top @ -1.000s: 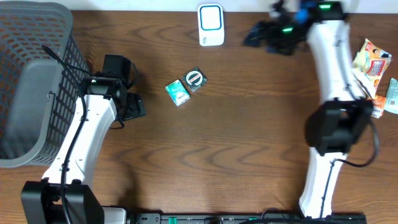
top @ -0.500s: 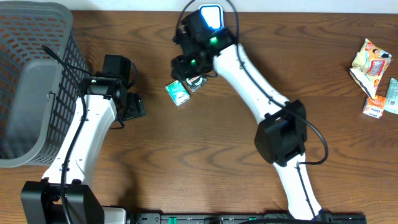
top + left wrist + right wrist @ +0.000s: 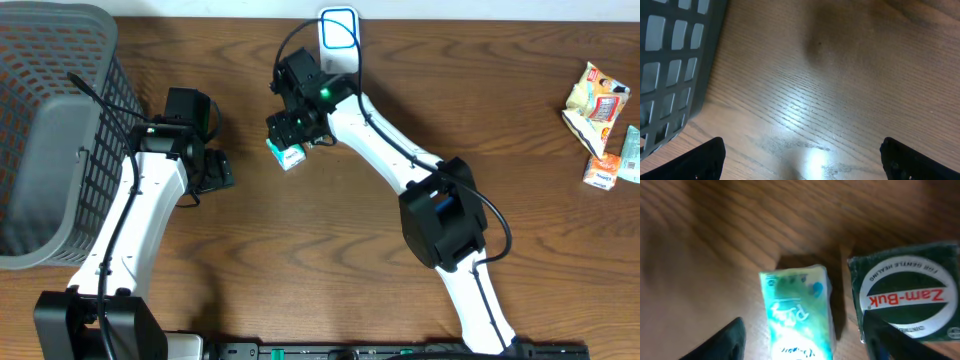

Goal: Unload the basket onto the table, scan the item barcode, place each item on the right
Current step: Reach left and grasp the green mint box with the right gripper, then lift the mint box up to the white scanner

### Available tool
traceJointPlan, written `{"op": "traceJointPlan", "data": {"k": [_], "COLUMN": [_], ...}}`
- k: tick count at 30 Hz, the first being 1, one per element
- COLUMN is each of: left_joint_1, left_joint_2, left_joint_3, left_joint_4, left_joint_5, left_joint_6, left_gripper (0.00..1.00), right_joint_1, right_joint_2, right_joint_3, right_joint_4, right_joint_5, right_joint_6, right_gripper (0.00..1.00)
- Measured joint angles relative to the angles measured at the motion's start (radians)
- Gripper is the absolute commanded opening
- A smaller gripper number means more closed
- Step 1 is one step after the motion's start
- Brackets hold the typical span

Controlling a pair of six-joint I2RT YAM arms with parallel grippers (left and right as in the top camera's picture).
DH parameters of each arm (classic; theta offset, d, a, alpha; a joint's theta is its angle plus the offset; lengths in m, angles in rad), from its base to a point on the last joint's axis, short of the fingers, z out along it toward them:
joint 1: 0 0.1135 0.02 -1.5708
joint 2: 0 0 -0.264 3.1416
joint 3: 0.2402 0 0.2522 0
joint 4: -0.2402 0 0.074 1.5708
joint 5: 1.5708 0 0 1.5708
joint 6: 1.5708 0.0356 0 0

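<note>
The item, a small green and white packet, lies flat on the brown wooden table, left of the table's middle and toward the far edge. The right gripper hangs over it with the jaws released, one finger at the packet's 9 o'clock and the other at its 3 o'clock, each with a strip of bare wood between it and the packet. Nothing is grasped.

Just beside the packet at 2 o'clock, with a narrow shadowed gap between them, sits a dark green box with a round white label reading Zam-Buk. The right-hand finger overlaps the box's near corner in the wrist view. From overhead the gripper and wrist hide most of the box.

At 1 o'clock from the packet, at the table's far edge, stands a white scanner with a blue frame; the right arm's wrist lies across the line between the two.

At 9 o'clock the left gripper points at bare wood, jaws spread wide and empty. Beyond it a grey plastic basket fills the far left corner.

Well apart at 3 o'clock, by the right edge, lie a few snack packets.
</note>
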Motion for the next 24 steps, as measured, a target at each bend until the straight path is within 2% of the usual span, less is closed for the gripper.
{"op": "traceJointPlan", "data": {"k": [5,11,14,17,22,23,24], "left_joint_1": [0.0,0.0,0.0,0.0,0.0,0.0,0.0], "left_joint_2": [0.0,0.0,0.0,0.0,0.0,0.0,0.0], "left_joint_3": [0.0,0.0,0.0,0.0,0.0,0.0,0.0], "left_joint_4": [0.0,0.0,0.0,0.0,0.0,0.0,0.0], "left_joint_5": [0.0,0.0,0.0,0.0,0.0,0.0,0.0], "left_joint_6": [0.0,0.0,0.0,0.0,0.0,0.0,0.0], "left_gripper": [0.98,0.98,0.97,0.98,0.98,0.98,0.98], "right_joint_1": [0.0,0.0,0.0,0.0,-0.001,-0.001,-0.001], "right_joint_2": [0.0,0.0,0.0,0.0,0.0,-0.001,-0.002], "right_joint_3": [-0.076,-0.126,-0.133,-0.144,-0.155,-0.155,-0.155], "right_joint_4": [0.067,0.124,0.127,0.126,0.114,0.111,0.105], "right_joint_5": [-0.02,-0.076,-0.084,-0.093,-0.118,-0.122,-0.135], "right_joint_6": [0.003,0.004,0.0,0.004,0.007,0.01,0.004], "right_gripper": [0.52,0.49,0.38,0.36,0.11,0.01,0.01]}}
